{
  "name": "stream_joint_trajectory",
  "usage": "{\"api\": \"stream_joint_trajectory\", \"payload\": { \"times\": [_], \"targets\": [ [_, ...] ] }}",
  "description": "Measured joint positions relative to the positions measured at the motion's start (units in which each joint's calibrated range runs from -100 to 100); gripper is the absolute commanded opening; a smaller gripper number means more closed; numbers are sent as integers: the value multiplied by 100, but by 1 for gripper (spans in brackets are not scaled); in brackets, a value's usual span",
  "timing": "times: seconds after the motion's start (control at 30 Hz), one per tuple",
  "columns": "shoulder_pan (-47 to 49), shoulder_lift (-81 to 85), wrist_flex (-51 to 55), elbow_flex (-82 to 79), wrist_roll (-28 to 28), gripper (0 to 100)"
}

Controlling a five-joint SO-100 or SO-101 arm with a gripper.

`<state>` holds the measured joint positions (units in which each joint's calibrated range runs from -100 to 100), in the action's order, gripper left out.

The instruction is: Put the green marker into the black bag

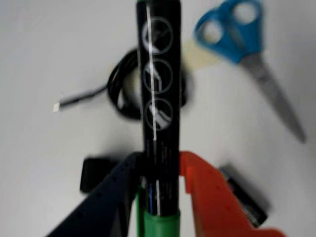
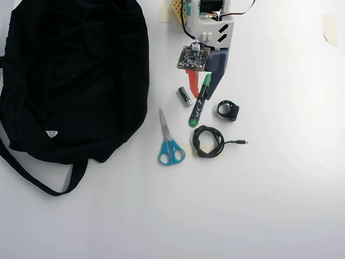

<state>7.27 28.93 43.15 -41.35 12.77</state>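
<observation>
The green marker [image 1: 159, 98] has a black barrel with white print and green ends. In the wrist view it stands upright between my fingers. My gripper [image 1: 160, 165] is shut on it near its lower green end, the dark finger on the left and the orange finger [image 1: 212, 197] on the right. In the overhead view the marker [image 2: 198, 105] points down and left from my gripper [image 2: 201, 94]. The black bag [image 2: 75, 75] lies at the upper left, well apart from the gripper, with its white tag [image 2: 51, 134] and straps [image 2: 32, 178] at the bottom.
Blue scissors [image 2: 170, 145] lie below and left of the marker. A coiled black cable [image 2: 207, 141] lies below it, a small black ring-like part [image 2: 228, 110] to its right, and a short grey-black cylinder [image 2: 185, 96] to its left. All show in the wrist view too.
</observation>
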Motion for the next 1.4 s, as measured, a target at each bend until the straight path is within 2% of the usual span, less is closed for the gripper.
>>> {"api": "stream_joint_trajectory", "payload": {
  "times": [0.27, 0.43, 0.67, 0.83, 0.97, 1.07, 1.2, 1.27, 1.4],
  "targets": [
    [-411, 0, 223, 291, 20, 2],
    [-1146, 0, 661, 385, 20, 2],
    [-2182, -8, 833, 385, -259, 2],
    [-3211, -8, 919, 495, -518, 2],
    [-4600, -42, 919, 794, -855, 2],
    [-5136, -722, 988, 1470, -913, 2],
    [-5555, -2980, 1005, 3388, -913, 2],
    [-5856, -3611, 1005, 3616, -913, 2],
    [-6143, -3728, 1116, 3451, -791, 4]
  ]
}}
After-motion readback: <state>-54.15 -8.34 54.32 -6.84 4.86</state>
